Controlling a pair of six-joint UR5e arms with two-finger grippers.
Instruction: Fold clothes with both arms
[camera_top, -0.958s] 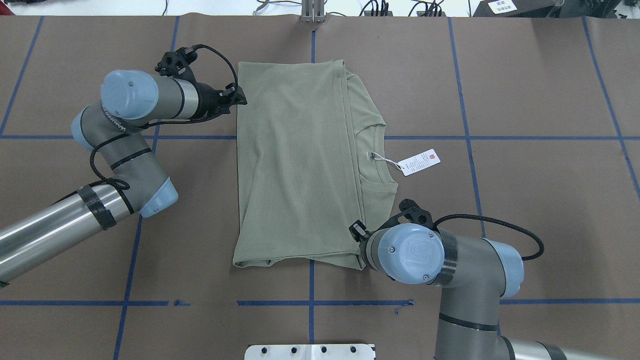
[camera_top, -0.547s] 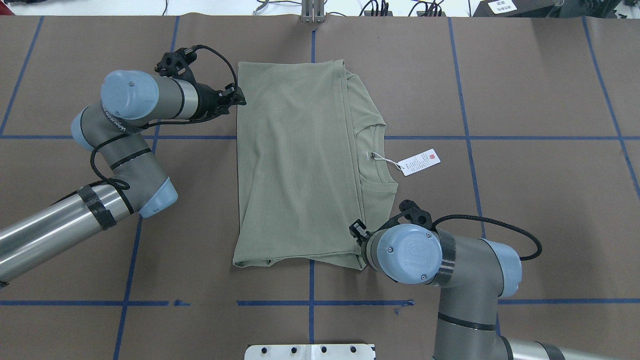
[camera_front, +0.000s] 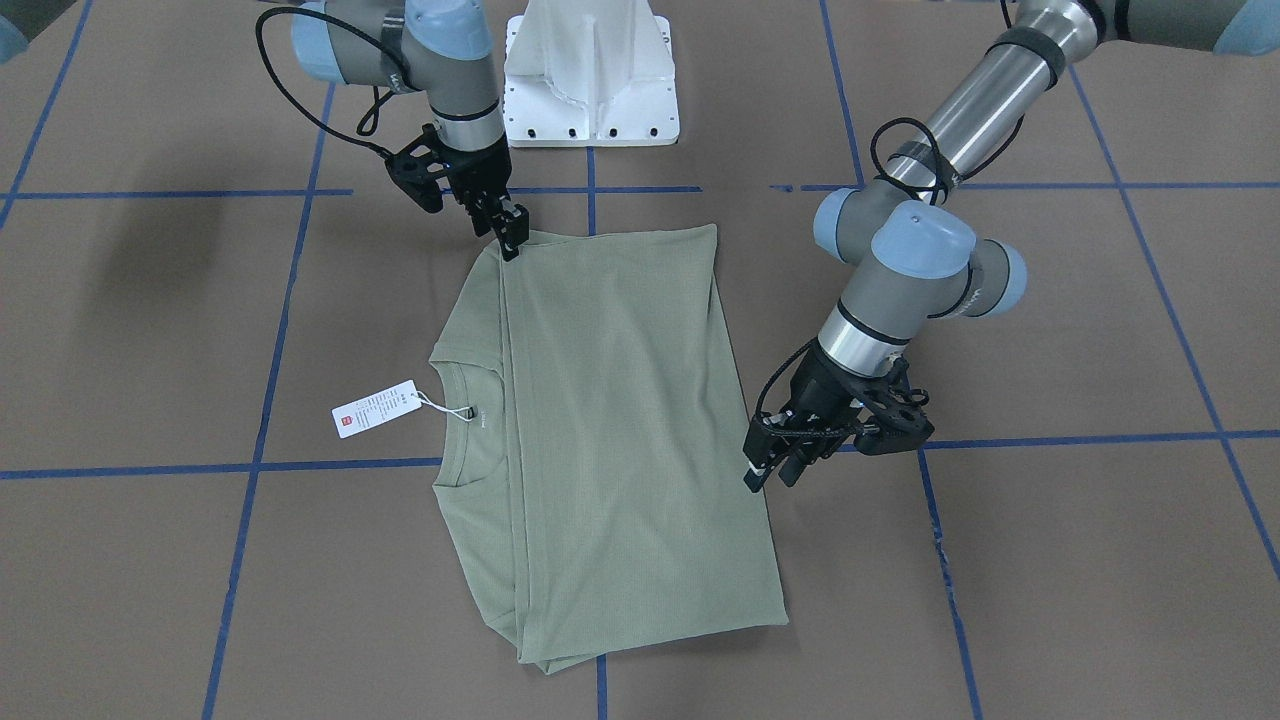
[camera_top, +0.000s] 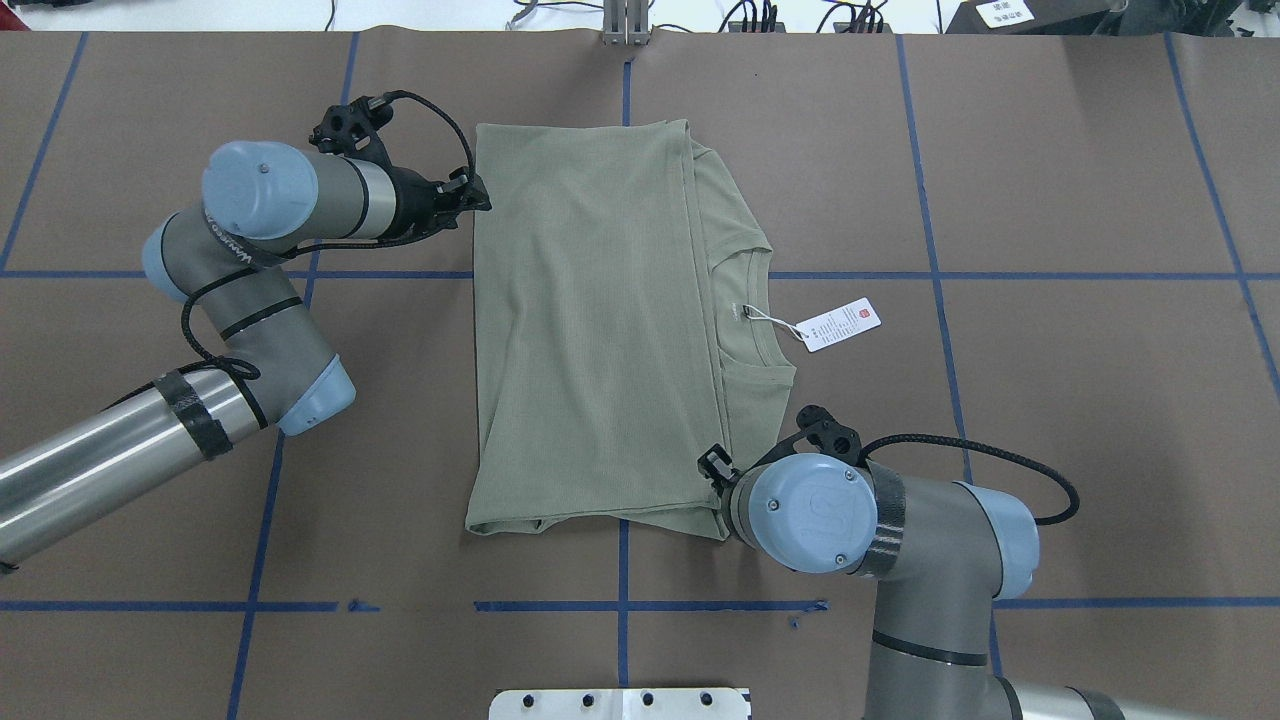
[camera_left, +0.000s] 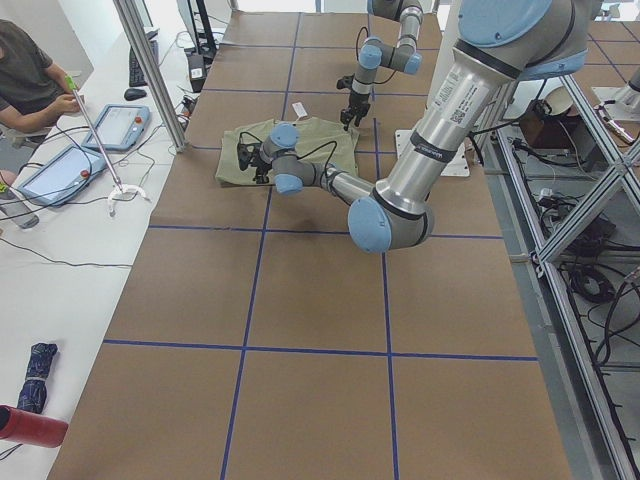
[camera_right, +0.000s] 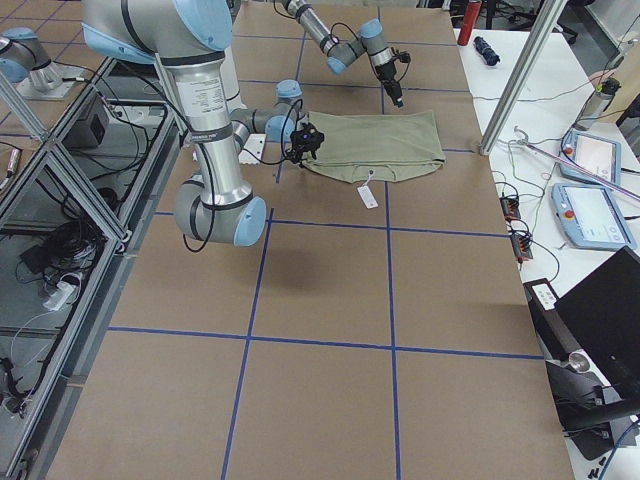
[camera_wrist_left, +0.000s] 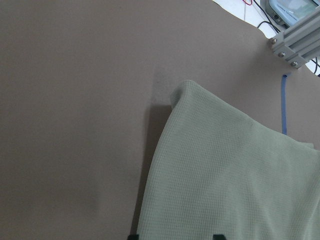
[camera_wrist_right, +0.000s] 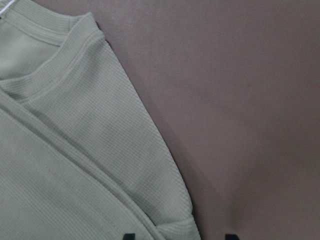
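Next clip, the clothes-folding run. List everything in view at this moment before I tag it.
sage-green knit shirt: one, green, folded flat mid-table
white paper hang tag: one, white, on a string from the collar, lying on the table
brown paper-covered table: one, brown with a blue tape grid
white metal pedestal base: one, white, at the robot's table edge
tablet-style controllers: two, grey, on the white side bench
person: one, beside that bench
robot arms: two, silver-grey with light-blue caps, left arm and right arm
left end effector: one, black, open, at the shirt's left edge
right end effector: one, black, open, at its near right corner
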